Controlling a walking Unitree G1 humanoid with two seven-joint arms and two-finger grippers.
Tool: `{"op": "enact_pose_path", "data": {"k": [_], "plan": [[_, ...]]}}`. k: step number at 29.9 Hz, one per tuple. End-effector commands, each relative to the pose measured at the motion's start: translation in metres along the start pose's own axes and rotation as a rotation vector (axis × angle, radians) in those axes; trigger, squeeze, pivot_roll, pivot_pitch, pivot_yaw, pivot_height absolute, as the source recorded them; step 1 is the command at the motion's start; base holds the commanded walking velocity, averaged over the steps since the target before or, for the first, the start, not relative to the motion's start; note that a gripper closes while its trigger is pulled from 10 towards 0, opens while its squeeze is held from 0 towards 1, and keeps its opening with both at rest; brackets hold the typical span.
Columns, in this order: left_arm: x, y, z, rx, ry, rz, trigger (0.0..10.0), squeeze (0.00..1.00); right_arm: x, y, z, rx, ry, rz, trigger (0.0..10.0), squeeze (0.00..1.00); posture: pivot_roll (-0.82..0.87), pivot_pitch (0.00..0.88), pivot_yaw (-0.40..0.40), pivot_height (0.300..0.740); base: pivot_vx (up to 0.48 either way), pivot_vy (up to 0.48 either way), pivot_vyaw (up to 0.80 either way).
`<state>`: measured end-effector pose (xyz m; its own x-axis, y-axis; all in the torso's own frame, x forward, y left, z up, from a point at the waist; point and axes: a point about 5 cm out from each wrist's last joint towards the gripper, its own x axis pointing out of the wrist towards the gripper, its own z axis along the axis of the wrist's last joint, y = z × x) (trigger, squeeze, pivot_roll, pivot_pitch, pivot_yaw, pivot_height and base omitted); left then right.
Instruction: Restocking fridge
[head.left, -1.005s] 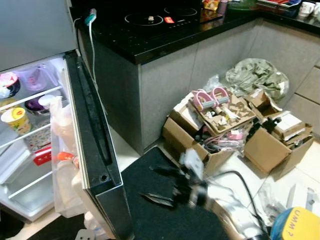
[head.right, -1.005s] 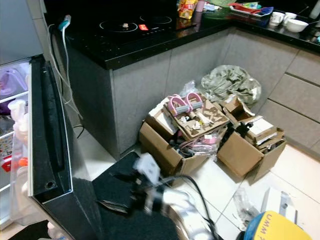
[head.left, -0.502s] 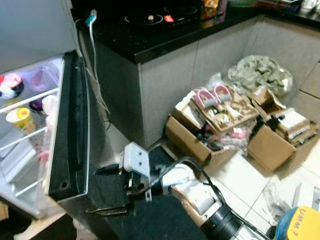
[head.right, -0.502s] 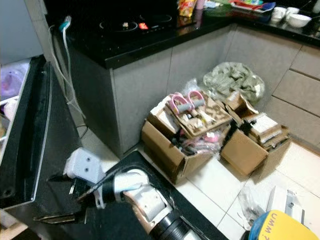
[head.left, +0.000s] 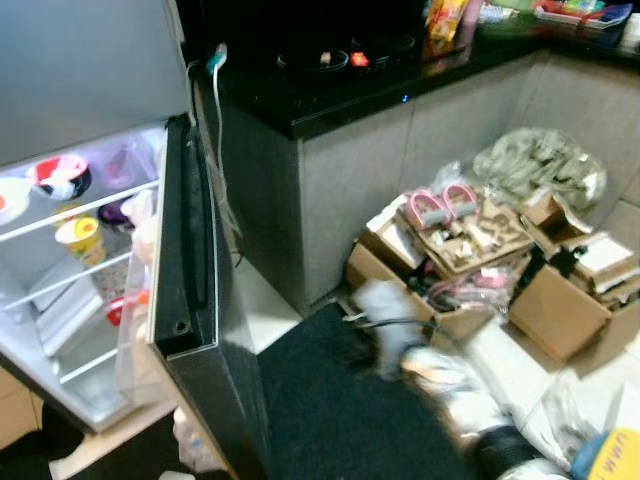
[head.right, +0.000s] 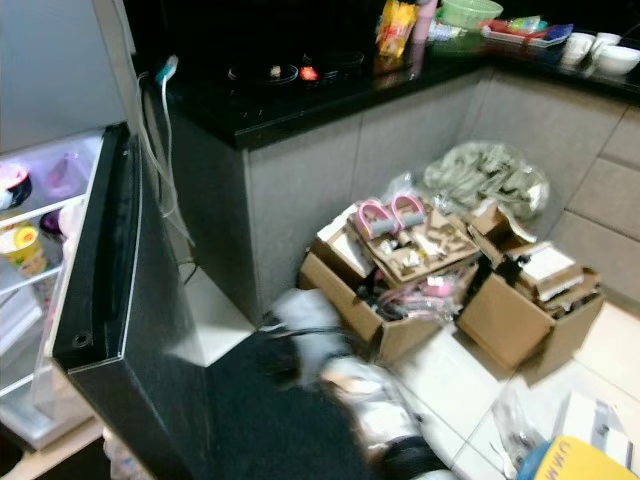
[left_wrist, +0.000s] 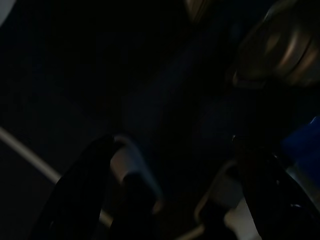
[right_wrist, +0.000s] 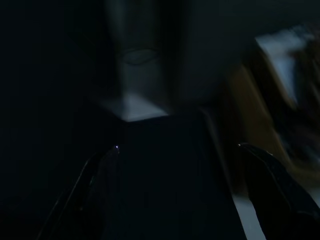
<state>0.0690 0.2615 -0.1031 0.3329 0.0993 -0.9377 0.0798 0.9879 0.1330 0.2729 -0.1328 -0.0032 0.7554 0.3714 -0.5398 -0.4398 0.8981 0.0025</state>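
Pulled back from the fridge door (head.left: 195, 300), the blurred right hand (head.left: 365, 325) now hangs over the dark mat (head.left: 340, 420) beside it, fingers spread, holding nothing. Fridge shelves (head.left: 70, 270) hold containers.

Right arm (head.left: 430, 365) motion-blurred, indistinct

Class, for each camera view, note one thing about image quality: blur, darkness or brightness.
Left eye view: the right arm is smeared by motion blur, while the fridge door stays fairly sharp. Right eye view: the lit fridge interior is bright. Both wrist views: very dark, with the black fingers barely made out.
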Motion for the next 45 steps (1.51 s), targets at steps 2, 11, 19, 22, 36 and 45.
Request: {"op": "enact_pose_path", "data": {"k": [2, 11, 19, 22, 36, 45], "plan": [[0.001, 0.003, 0.011, 0.04, -0.04, 0.031, 10.0, 0.0, -0.011, -0.016, -0.029, 0.066, 0.06, -0.122, 10.0, 0.0, -0.01, 0.0, -0.005, 0.74, 0.0, 0.0, 0.0], [-0.001, 0.009, 0.006, -0.074, -0.045, 0.091, 10.0, 0.0, -0.023, -0.021, -0.064, 0.147, 0.117, -0.206, 10.0, 0.0, -0.01, 0.0, -0.007, 0.74, 0.0, 0.0, 0.0], [0.0, 0.007, 0.007, -0.093, -0.058, 0.084, 10.0, 0.0, -0.053, -0.024, -0.12, 0.163, 0.321, -0.29, 10.0, 0.0, -0.01, 0.0, -0.012, 0.74, 0.0, 0.0, 0.0], [0.0, 0.006, 0.006, -0.094, -0.057, 0.084, 10.0, 0.0, -0.061, -0.023, -0.132, 0.16, 0.368, -0.308, 10.0, 0.0, -0.01, 0.0, -0.015, 0.74, 0.0, 0.0, 0.0], [0.0, 0.004, 0.007, -0.083, -0.051, 0.079, 10.0, 0.0, -0.077, -0.023, -0.153, 0.108, 0.47, -0.346, 10.0, 0.0, -0.01, 0.0, -0.021, 0.74, 0.0, 0.0, 0.43], [0.0, 0.004, 0.007, -0.082, -0.05, 0.075, 10.0, 0.0, -0.076, -0.024, -0.152, 0.11, 0.465, -0.351, 10.0, 0.0, -0.01, 0.0, -0.024, 0.74, 0.0, 0.0, 0.8]]}}
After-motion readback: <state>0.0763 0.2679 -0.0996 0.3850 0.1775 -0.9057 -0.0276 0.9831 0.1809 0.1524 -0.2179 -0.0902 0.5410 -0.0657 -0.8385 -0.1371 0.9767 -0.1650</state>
